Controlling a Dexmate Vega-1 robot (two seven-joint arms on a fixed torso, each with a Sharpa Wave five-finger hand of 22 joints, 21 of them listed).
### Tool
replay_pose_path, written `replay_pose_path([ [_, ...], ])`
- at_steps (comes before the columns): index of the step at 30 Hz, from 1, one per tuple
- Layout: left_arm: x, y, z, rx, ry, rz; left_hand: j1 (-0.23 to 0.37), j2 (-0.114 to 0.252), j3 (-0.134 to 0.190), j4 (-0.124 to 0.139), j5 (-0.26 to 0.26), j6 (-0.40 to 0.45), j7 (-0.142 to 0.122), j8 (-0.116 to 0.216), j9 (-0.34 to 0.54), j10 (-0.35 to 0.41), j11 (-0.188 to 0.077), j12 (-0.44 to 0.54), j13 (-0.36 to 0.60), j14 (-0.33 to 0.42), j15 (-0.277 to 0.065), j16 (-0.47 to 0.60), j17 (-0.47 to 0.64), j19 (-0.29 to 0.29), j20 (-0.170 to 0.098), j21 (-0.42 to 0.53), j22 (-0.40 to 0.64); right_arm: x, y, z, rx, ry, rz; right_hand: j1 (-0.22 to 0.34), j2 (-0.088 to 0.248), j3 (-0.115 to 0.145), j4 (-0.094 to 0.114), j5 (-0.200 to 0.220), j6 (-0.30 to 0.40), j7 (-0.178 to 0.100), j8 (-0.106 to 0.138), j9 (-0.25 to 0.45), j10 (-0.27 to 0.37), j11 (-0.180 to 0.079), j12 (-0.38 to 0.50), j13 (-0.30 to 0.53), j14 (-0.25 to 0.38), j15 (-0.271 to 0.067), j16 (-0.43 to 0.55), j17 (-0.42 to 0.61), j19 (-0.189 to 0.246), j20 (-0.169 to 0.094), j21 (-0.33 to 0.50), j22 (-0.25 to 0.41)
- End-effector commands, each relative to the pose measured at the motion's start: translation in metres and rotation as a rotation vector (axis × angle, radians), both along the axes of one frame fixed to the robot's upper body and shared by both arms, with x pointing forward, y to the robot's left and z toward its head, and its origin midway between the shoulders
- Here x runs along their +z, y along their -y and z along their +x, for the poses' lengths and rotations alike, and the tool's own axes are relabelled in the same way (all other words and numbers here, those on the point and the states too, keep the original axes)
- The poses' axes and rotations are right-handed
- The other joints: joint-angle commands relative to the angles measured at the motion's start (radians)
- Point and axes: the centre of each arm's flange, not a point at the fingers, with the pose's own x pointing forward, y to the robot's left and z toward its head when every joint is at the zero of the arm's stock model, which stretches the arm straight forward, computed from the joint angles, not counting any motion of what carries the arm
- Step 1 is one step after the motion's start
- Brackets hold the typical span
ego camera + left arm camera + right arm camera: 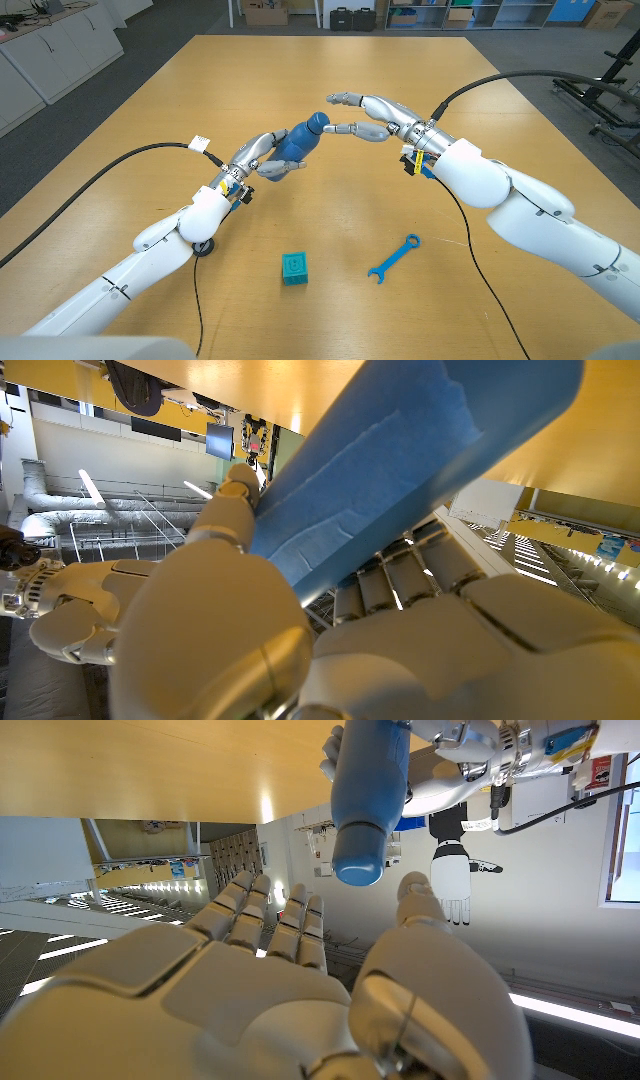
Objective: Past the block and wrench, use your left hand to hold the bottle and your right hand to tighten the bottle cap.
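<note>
My left hand [262, 157] grips a blue bottle [298, 142] and holds it tilted above the table, its cap end [319, 121] pointing toward my right hand. The left wrist view has the bottle [400, 470] lying across my left hand's fingers [230, 610]. My right hand [375, 115] is open, its fingers spread on either side of the cap, close to it but apart from it. In the right wrist view the bottle's cap [360, 860] hangs just beyond my right hand [300, 980], and my left hand [440, 760] holds the bottle's body.
A teal block [294, 268] and a blue wrench [395, 258] lie on the wooden table [330, 70] near its front edge, between my arms. Black cables run across the table from both wrists. Cabinets and boxes stand beyond the far edge.
</note>
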Motion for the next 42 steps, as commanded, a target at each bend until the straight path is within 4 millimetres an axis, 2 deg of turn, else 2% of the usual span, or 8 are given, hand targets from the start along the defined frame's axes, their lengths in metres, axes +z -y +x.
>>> replay_pose_path([
  [1,0.000,0.003,-0.002,-0.003,0.005,0.015,0.156,0.187,0.051,0.049,0.004,0.117,-0.110,0.007,0.004,0.077,-0.068,0.010,0.005,0.009,-0.164,-0.005,0.006,0.012,-0.084,-0.006,0.005,0.005,-0.006,-0.001,-0.012,-0.015,-0.048,0.013,0.000,0.007,0.003,0.006,-0.002,-0.011,0.005,0.005,0.015,-0.003,0.010,0.002,0.010,-0.003,0.002,0.003,0.009,0.000,0.003,0.001],
  [7,0.001,0.005,-0.003,-0.029,0.001,0.031,0.149,0.183,0.047,0.051,0.003,0.120,-0.112,0.008,0.004,0.076,-0.069,0.009,0.006,0.010,-0.159,-0.006,0.007,0.010,-0.084,-0.007,0.006,0.008,-0.005,0.004,0.002,-0.049,-0.048,0.019,-0.001,0.008,0.003,0.008,-0.001,-0.018,0.006,0.007,0.025,-0.009,0.014,0.003,0.021,-0.008,0.005,0.003,0.014,0.000,0.005,0.001],
  [10,0.002,0.005,-0.003,-0.028,-0.002,0.034,0.145,0.182,0.045,0.053,0.002,0.117,-0.113,0.007,0.003,0.075,-0.068,0.008,0.007,0.009,-0.160,-0.007,0.007,0.007,-0.083,-0.009,0.006,0.010,-0.006,0.003,0.016,-0.055,-0.058,0.029,0.000,0.012,0.003,0.011,0.030,-0.029,0.020,0.011,0.038,-0.015,0.020,0.004,0.031,-0.014,0.008,0.003,0.021,0.001,0.007,0.001],
  [19,0.002,0.005,-0.001,-0.029,-0.003,0.032,0.144,0.183,0.045,0.053,0.002,0.116,-0.113,0.007,0.003,0.074,-0.069,0.006,0.009,0.007,-0.162,-0.009,0.007,0.006,-0.083,-0.010,0.006,0.011,-0.009,0.001,0.010,-0.070,-0.080,0.037,-0.001,0.015,0.003,0.013,0.033,-0.041,0.022,0.014,0.049,-0.023,0.024,0.005,0.049,-0.021,0.014,0.003,0.025,0.004,0.008,0.001],
  [22,0.002,0.004,0.002,-0.031,-0.008,0.029,0.143,0.183,0.045,0.053,0.002,0.116,-0.111,0.007,0.003,0.074,-0.069,0.006,0.010,0.007,-0.162,-0.009,0.008,0.006,-0.082,-0.010,0.006,0.010,-0.009,0.000,0.003,-0.069,-0.082,0.041,-0.001,0.016,0.004,0.014,0.050,-0.042,0.029,0.017,0.072,-0.031,0.033,0.005,0.065,-0.028,0.019,0.003,0.032,0.003,0.010,0.001],
  [28,0.003,0.005,0.004,-0.040,-0.011,0.032,0.141,0.184,0.045,0.054,0.002,0.115,-0.112,0.007,0.003,0.075,-0.070,0.005,0.011,0.009,-0.162,-0.009,0.008,0.007,-0.082,-0.010,0.006,0.010,-0.009,-0.001,-0.008,-0.058,-0.080,0.047,-0.002,0.018,0.009,0.016,0.104,-0.079,0.051,0.023,0.099,-0.047,0.043,0.007,0.084,-0.032,0.025,0.004,0.043,0.004,0.013,0.001],
  [33,0.003,0.005,0.004,-0.042,-0.011,0.035,0.140,0.186,0.044,0.055,0.002,0.116,-0.111,0.007,0.003,0.076,-0.070,0.005,0.012,0.011,-0.162,-0.009,0.009,0.011,-0.082,-0.009,0.006,0.007,-0.012,-0.006,-0.034,-0.013,-0.079,0.050,-0.003,0.018,0.009,0.017,0.117,-0.094,0.056,0.025,0.109,-0.055,0.046,0.008,0.087,-0.034,0.026,0.004,0.047,0.002,0.014,0.001],
  [42,0.001,0.005,0.003,-0.051,-0.015,0.033,0.136,0.189,0.044,0.057,0.001,0.116,-0.110,0.007,0.003,0.077,-0.066,0.004,0.014,0.012,-0.161,-0.009,0.010,0.010,-0.082,-0.010,0.006,0.006,-0.017,-0.007,-0.101,0.030,-0.088,0.060,-0.004,0.022,0.008,0.021,0.121,-0.102,0.058,0.028,0.122,-0.066,0.050,0.009,0.116,-0.050,0.035,0.004,0.072,-0.002,0.021,0.001],
])
